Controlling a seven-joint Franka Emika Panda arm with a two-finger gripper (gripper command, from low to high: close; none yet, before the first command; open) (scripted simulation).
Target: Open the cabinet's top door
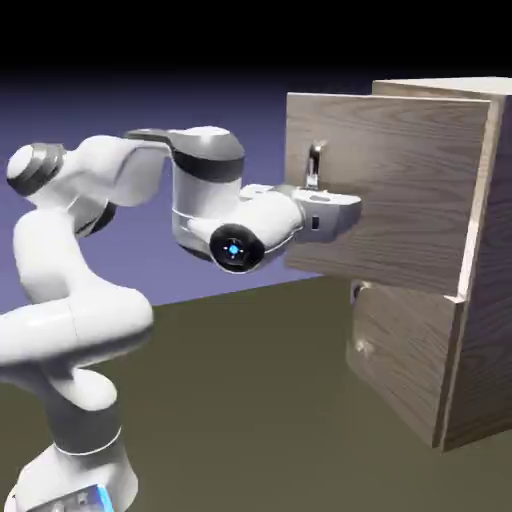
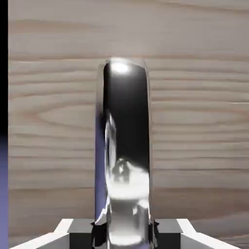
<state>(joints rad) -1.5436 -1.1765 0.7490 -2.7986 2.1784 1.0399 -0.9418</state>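
Metal handle (image 2: 125, 146) upright between the end effector's (image 2: 124, 233) tips, clenched on it; top door (image 1: 385, 185) ajar, hinged at exterior right.

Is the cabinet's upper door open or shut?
Open: the upper wood-grain door stands swung out from the wood-grain cabinet, its free edge well clear.
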